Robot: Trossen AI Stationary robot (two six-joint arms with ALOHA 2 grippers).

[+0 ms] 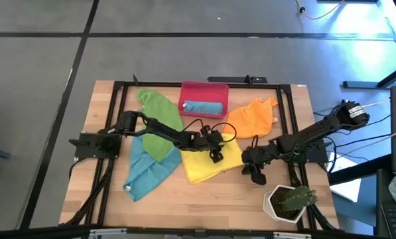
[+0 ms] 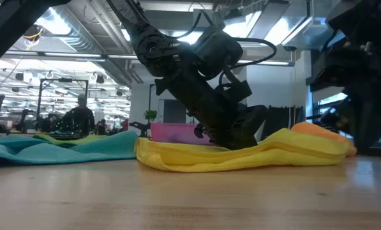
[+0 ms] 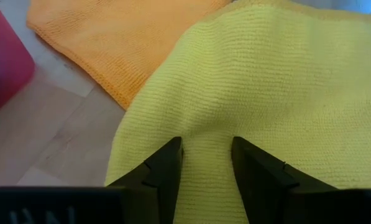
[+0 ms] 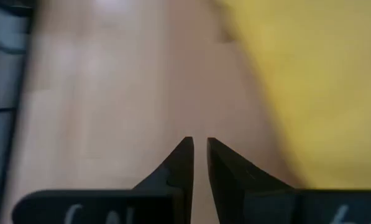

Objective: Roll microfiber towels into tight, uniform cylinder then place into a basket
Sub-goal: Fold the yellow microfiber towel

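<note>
A yellow towel (image 1: 201,167) lies rumpled on the table's middle; it also shows in the low view (image 2: 241,156). My left gripper (image 1: 216,155) is down on its far part, part open on the cloth (image 3: 207,163). My right gripper (image 1: 257,174) hovers shut over bare wood just right of the yellow towel (image 4: 199,163). The red-pink basket (image 1: 215,89) stands at the far middle with a rolled teal towel (image 1: 203,107) lying inside. An orange towel (image 1: 251,118), a green towel (image 1: 159,118) and a teal towel (image 1: 144,171) lie flat on the table. My left gripper rests on the yellow towel (image 3: 207,132) with its two fingers (image 3: 168,167) apart, in the towel's far part near the edge that overlaps the orange towel. The fingers slant down from the table's left. The towel lies slack on the table around them.
A white hexagonal plant pot (image 1: 277,207) with a cactus stands at the near right corner, close to my right arm. Bare wood shows along the near edge (image 1: 204,206). A black frame (image 1: 118,93) borders the work area.
</note>
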